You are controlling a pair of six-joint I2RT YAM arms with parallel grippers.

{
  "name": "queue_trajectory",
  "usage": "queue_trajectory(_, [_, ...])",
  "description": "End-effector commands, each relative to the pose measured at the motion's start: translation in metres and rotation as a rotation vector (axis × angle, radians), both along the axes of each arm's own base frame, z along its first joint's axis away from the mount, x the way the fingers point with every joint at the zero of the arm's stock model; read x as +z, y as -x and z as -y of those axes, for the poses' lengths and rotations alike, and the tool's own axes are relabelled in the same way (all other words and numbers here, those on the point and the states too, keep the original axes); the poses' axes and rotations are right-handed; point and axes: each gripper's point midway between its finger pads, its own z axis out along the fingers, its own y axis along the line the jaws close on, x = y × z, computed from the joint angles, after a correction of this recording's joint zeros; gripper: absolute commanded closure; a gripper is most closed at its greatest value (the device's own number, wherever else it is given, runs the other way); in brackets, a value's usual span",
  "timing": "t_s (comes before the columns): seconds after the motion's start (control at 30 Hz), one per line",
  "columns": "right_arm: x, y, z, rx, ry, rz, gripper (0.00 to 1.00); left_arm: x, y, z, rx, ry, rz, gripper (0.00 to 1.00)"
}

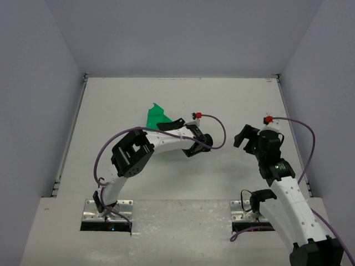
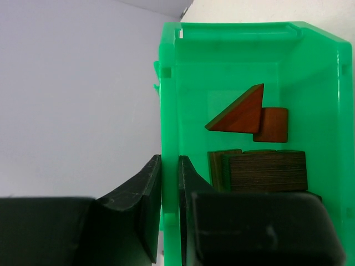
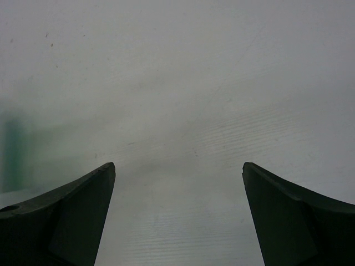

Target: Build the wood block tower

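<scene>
My left gripper (image 2: 170,162) is shut on the side wall of the green plastic bin (image 2: 222,55), one finger inside and one outside. The wood blocks lie inside the bin: a reddish-orange triangular piece (image 2: 239,113), a reddish-orange square block (image 2: 273,124) behind it, and dark brown flat planks (image 2: 266,170) below. In the top view the bin (image 1: 155,115) appears tilted at the left gripper (image 1: 168,125), left of the table's centre; the blocks are hidden there. My right gripper (image 3: 177,166) is open and empty over bare table, to the right (image 1: 247,136).
The white table (image 1: 183,94) is walled by grey panels on the left, back and right. The left arm's elbow (image 1: 132,155) rises in front of the bin. Purple cables loop off both wrists.
</scene>
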Motion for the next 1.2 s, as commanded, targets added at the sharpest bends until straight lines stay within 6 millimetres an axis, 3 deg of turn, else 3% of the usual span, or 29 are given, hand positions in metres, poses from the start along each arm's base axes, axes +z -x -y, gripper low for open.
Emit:
queue_trajectory(0.0, [0.011,-0.005,0.004,-0.025,0.001,0.042,0.05,0.051,-0.019,0.011,-0.051,-0.362,0.051,1.0])
queue_trajectory(0.13, [0.011,-0.004,0.004,-0.025,-0.002,0.04,0.05,0.034,-0.02,0.007,-0.054,-0.519,-0.061,1.0])
queue_trajectory(0.47, [0.008,-0.006,0.0,-0.011,-0.016,0.022,0.05,0.042,-0.024,0.006,-0.026,-0.536,-0.085,1.0])
queue_trajectory(0.57, [0.007,-0.006,-0.001,-0.009,-0.014,0.012,0.05,0.032,-0.02,0.001,-0.037,-0.532,-0.202,1.0])
queue_trajectory(0.87, [0.007,-0.006,-0.001,-0.007,-0.014,0.017,0.05,0.026,-0.016,-0.005,-0.039,-0.607,-0.239,1.0])
queue_trajectory(0.93, [0.007,-0.005,-0.001,-0.005,-0.015,0.014,0.05,0.032,-0.015,-0.005,-0.04,-0.667,-0.271,1.0])
queue_trajectory(1.1, [0.009,-0.004,-0.001,-0.006,-0.015,0.023,0.05,0.013,-0.026,0.014,-0.177,-0.464,-0.356,1.0])
queue_trajectory(1.17, [0.009,-0.004,-0.001,-0.007,-0.015,0.025,0.05,0.003,-0.026,0.012,-0.229,-0.519,-0.408,1.0])
